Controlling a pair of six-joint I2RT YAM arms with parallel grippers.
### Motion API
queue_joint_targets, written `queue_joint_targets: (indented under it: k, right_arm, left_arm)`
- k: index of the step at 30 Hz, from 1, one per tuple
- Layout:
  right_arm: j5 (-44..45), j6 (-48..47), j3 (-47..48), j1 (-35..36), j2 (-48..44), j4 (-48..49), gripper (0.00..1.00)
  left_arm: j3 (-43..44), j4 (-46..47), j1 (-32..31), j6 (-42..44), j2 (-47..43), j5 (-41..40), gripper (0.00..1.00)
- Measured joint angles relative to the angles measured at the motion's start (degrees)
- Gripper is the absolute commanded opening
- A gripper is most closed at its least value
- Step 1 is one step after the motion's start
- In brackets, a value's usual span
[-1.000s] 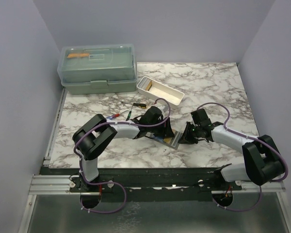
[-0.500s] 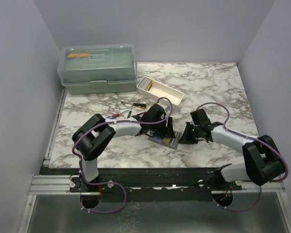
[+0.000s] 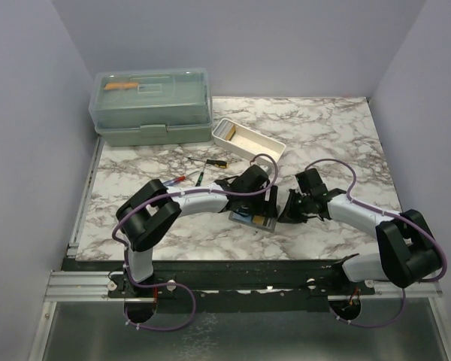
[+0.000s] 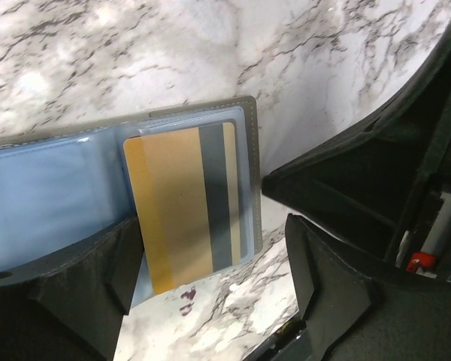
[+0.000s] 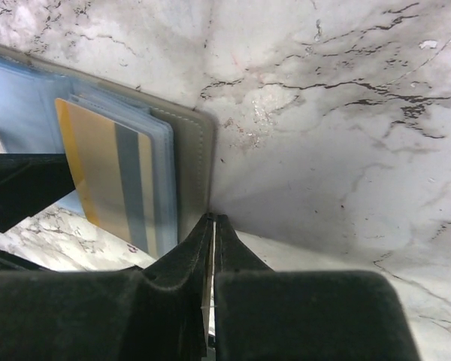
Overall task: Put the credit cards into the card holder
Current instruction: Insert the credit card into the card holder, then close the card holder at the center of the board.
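**Left gripper [image 3: 264, 209] spread wide, gripping nothing, over the open card holder [image 5: 194, 150]; right gripper [image 5: 213, 226] closed at the holder's edge.**
The right fingertips touch the holder's nearest edge; whether they pinch it I cannot tell. A gold credit card [image 4: 184, 207] with a grey stripe sits in a clear sleeve. The holder lies flat mid-counter [image 3: 323, 135], nearer the front edge. A white tray [image 3: 244, 148] stands behind it, and a green box [image 3: 150, 105] sits in the back left corner.
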Motion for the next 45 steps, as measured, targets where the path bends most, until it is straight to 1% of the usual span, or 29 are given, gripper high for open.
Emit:
queue_joint_targets:
  k: [1,3,10,16,21,23,25,30,31,32,34,37,40,42,45]
  right_arm:
    - [0.0,0.02,0.0,0.0,0.04,0.09,0.06]
    - [0.0,0.02,0.0,0.07,0.04,0.13,0.06]
    - [0.02,-0.02,0.0,0.15,-0.07,0.07,0.06]
    - [0.0,-0.07,0.0,0.15,-0.09,0.07,0.06]
    - [0.07,-0.22,0.0,0.02,-0.2,-0.07,0.06]
    - [0.17,-0.31,0.0,-0.15,-0.28,-0.13,0.06]
    - [0.13,-0.28,-0.02,-0.13,-0.31,-0.09,0.06]
    - [0.0,-0.22,-0.22,-0.04,-0.63,-0.07,0.07]
    - [0.0,-0.22,-0.33,-0.04,-0.81,-0.09,0.09]
    - [-0.02,-0.17,-0.96,-0.04,-2.25,-0.22,0.19]
    - [-0.46,-0.13,-1.14,-0.04,-2.71,-0.07,0.25]
    - [-2.51,0.22,-2.38,-0.2,-5.38,0.33,0.35]
    - [-5.05,0.68,-3.41,-1.03,-6.8,1.81,0.44]
    - [-6.64,1.27,-4.2,-2.1,-6.8,3.19,0.51]
    - [-8.66,2.16,-5.55,-3.82,-6.78,5.11,0.58]
  left_arm:
    - [-0.17,-0.44,0.15,0.02,-0.31,0.09,0.85]
    - [-0.55,-1.57,0.33,0.09,-1.01,0.79,0.86]
    - [-1.66,-4.85,1.4,0.22,-3.54,2.51,0.86]
    - [-1.16,-6.49,1.55,-1.07,-2.89,2.95,0.85]
    - [2.93,-7.96,-2.23,-0.81,0.13,3.37,0.88]
    - [2.93,-9.05,-2.8,-0.79,-0.04,3.74,0.88]
    - [2.91,-9.49,-2.19,-0.81,-0.28,4.61,0.88]
    - [2.14,-9.51,2.21,-0.39,-2.71,7.87,0.88]
    - [1.84,-9.49,3.37,-0.28,-3.85,8.81,0.89]
    - [0.35,-10.08,6.25,0.55,-9.75,11.3,0.89]
    - [0.22,-10.08,6.54,0.81,-10.64,11.45,0.89]
    - [-2.25,-11.87,9.29,2.54,-13.92,11.02,0.89]
    - [-3.48,-14.32,11.61,3.61,-14.01,7.54,0.9]
    - [-3.93,-16.2,12.04,4.04,-13.11,4.79,0.89]
    - [-4.68,-17.51,11.8,4.39,-11.26,2.38,0.84]
